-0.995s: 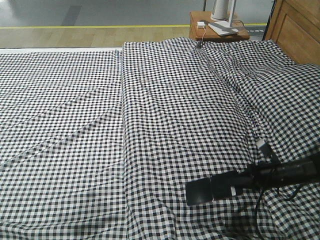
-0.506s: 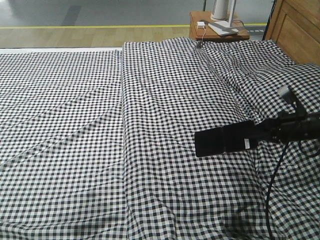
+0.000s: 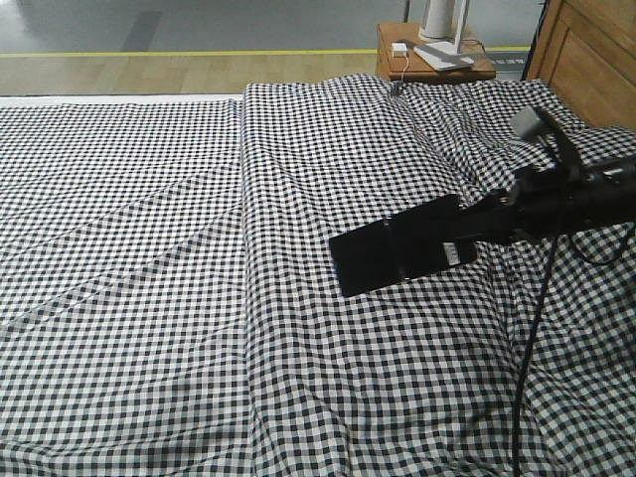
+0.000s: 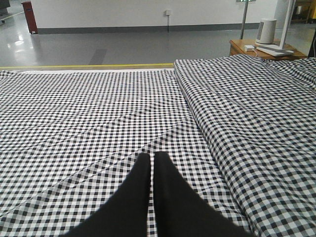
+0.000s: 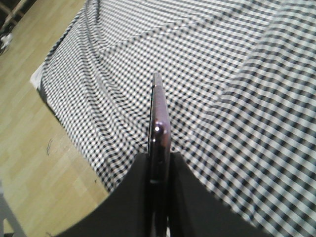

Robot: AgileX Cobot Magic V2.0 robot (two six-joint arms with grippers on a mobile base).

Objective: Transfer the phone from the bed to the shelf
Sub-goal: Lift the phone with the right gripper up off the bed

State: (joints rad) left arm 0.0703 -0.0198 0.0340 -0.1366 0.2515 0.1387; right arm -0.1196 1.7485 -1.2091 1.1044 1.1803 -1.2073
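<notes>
While the left gripper holds its jaws together, the right gripper clenches the phone over the bed at 3 o'clock.

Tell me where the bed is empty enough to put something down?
On the bed, the whole side left of the long fold is bare. Crowded: the right, where the right hand holds the phone, and the little bedside table.

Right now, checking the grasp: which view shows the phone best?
The front-facing view: the phone shows its broad black face, clamped in the right gripper. The right wrist view shows only its edge; the left wrist view, nothing.
</notes>
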